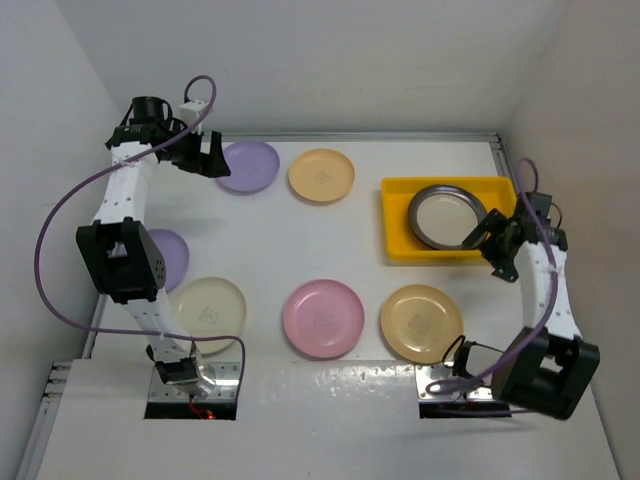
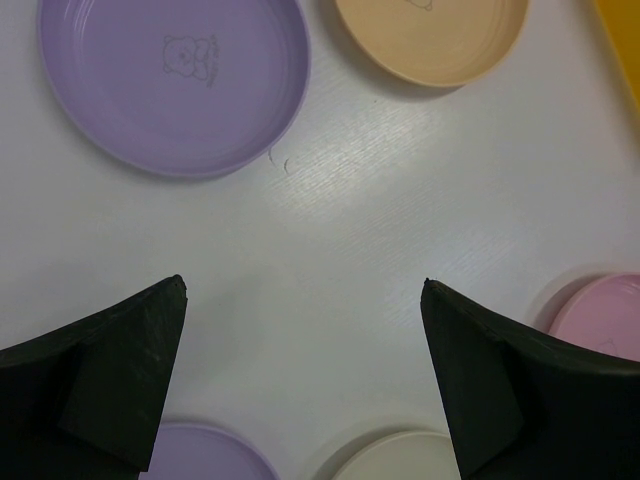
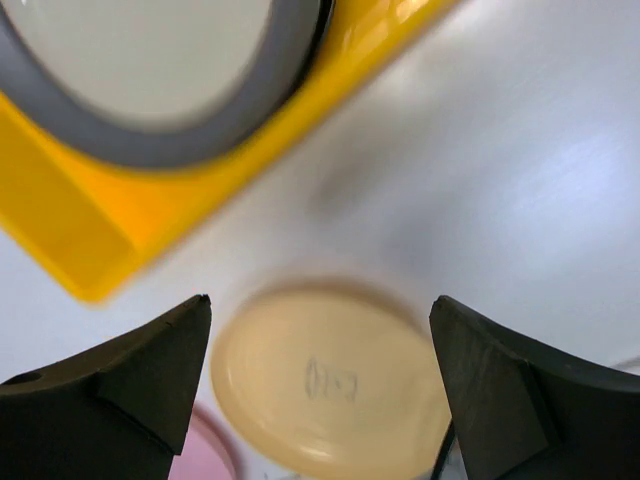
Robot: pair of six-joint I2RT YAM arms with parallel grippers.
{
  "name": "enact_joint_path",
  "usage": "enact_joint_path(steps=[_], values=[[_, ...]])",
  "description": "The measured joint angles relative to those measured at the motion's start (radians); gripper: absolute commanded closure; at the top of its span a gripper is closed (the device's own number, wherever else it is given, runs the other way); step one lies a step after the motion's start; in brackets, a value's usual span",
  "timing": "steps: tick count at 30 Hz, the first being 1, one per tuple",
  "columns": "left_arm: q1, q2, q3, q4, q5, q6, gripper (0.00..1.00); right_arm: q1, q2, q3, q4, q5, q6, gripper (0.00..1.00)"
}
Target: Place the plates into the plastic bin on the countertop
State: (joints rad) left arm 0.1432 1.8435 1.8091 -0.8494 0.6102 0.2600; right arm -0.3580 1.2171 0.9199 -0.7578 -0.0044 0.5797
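A rectangular yellow plastic bin (image 1: 395, 215) holds one round dark-rimmed plate with a cream centre (image 1: 445, 215). On the white countertop (image 1: 300, 240) lie two lilac plates (image 1: 248, 165) (image 1: 170, 258), two yellow-tan plates (image 1: 321, 175) (image 1: 421, 322), a cream plate (image 1: 210, 305) and a pink plate (image 1: 323, 318).

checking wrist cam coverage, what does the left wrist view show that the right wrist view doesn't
Only the left wrist: the bear-print lilac plate, the far tan plate, and at its bottom edge a second lilac plate and a cream plate. Only the right wrist: the grey-rimmed plate lying in the yellow bin, and the near tan plate on the countertop. Both: the bin (a mere sliver in the left wrist view), the pink plate at an edge, the white countertop, and their own open jaws.
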Motion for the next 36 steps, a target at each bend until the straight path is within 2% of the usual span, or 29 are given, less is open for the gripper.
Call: enact_joint_path(steps=[3, 6, 12, 15, 16, 18, 19, 21, 22, 26, 36], values=[[-0.006, -0.007, 0.0, 0.002, 0.011, 0.002, 0.0, 0.087, -0.085, -0.114, -0.053, -0.027, 0.021, 0.12], [-0.021, -0.009, -0.001, 0.003, 0.026, 0.002, 0.0, 0.179, -0.088, -0.233, -0.087, -0.024, 0.05, 0.13], [-0.04, -0.039, -0.05, 0.01, 0.071, 0.003, 0.0, 0.235, -0.034, -0.378, -0.073, 0.113, 0.098, 0.16], [-0.044, -0.061, -0.074, 0.011, 0.08, 0.012, 0.0, 0.243, 0.008, -0.387, -0.033, 0.177, 0.103, 0.28], [-0.044, -0.069, -0.08, 0.011, 0.082, 0.015, 0.0, 0.244, 0.023, -0.387, -0.02, 0.187, 0.103, 0.4], [-0.044, -0.083, -0.083, 0.011, 0.083, 0.019, 0.0, 0.251, 0.047, -0.386, 0.006, 0.202, 0.1, 0.53], [-0.044, -0.088, -0.083, 0.011, 0.084, 0.02, 0.0, 0.263, 0.066, -0.386, 0.012, 0.203, 0.101, 0.63], [-0.044, -0.099, -0.085, 0.013, 0.086, 0.021, 0.0, 0.291, 0.081, -0.381, 0.01, 0.208, 0.091, 0.72], [-0.044, -0.104, -0.086, 0.013, 0.087, 0.023, 0.0, 0.307, 0.082, -0.379, 0.006, 0.203, 0.089, 0.82], [-0.044, -0.116, -0.094, 0.016, 0.09, 0.024, 0.0, 0.404, 0.084, -0.364, -0.029, 0.199, 0.086, 1.0], [-0.044, -0.117, -0.1, 0.021, 0.089, 0.024, 0.0, 0.723, 0.09, -0.238, -0.08, 0.176, 0.083, 1.0]])
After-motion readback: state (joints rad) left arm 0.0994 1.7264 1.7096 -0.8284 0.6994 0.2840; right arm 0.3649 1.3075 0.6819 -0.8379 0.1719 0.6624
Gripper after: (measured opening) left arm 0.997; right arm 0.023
